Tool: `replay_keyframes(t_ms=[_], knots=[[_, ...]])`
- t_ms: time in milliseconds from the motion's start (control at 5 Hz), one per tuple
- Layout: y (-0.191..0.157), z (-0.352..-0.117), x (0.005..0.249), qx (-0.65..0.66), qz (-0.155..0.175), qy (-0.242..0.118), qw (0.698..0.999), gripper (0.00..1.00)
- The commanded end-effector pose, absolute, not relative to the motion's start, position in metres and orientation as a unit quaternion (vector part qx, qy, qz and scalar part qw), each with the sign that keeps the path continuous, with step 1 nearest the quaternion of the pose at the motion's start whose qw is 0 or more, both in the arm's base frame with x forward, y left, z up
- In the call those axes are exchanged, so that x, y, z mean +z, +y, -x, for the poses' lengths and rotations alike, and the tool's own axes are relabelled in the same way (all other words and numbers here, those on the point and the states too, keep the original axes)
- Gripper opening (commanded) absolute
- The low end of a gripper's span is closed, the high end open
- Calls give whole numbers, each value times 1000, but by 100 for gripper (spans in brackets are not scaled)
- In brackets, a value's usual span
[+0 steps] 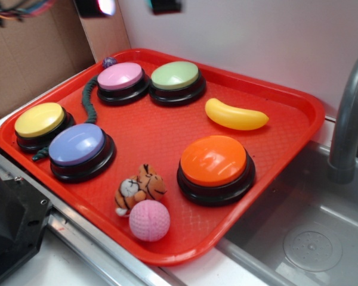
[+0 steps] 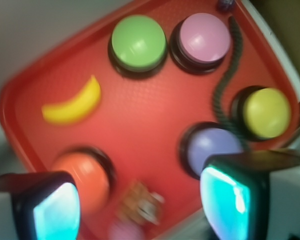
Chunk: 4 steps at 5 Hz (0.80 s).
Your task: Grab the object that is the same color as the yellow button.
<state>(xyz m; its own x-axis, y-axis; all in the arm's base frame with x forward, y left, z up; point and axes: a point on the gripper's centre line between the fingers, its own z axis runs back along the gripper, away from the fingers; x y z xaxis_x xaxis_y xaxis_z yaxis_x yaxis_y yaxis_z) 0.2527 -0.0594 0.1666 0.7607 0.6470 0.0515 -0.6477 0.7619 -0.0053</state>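
Red plastic tray, set on a pale surface beside a grey sink basin with a grey faucet pipe.

Contents:
- Toy banana, glossy yellow, curved. Lies flat on the tray floor toward the far right side, between the green button and the orange button, touching neither. Nothing holds it.
- Yellow button, dome top on black base, at the tray's left edge. Well apart from the banana, across the tray.
- Blue-lilac button, just beside the yellow button, nearer the camera.
- Pink button, at the far side, just beside the green button.
- Orange button, the largest of the 5, near the front right.
- Dark green rope, curving from the far corner past the pink button to the yellow button; a small purple piece at its far end.
- Small plush tiger, lying at the front, touching a pink textured ball.

Gripper: seen blurred in the wrist view and at the top edge of the exterior view, above the front edge of the tray. Its 2 fingers stand wide apart with nothing between them, the tiger and the orange button visible below the gap.
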Motion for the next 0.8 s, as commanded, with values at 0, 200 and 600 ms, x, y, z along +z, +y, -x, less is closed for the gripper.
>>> replay_keyframes(t_ms=[0,200,600], knots=[[-75,-303,127,438,-12,-57,897,100],[-77,-310,103,478,8,-51,877,100],[-79,-317,61,512,-2,-19,859,100]])
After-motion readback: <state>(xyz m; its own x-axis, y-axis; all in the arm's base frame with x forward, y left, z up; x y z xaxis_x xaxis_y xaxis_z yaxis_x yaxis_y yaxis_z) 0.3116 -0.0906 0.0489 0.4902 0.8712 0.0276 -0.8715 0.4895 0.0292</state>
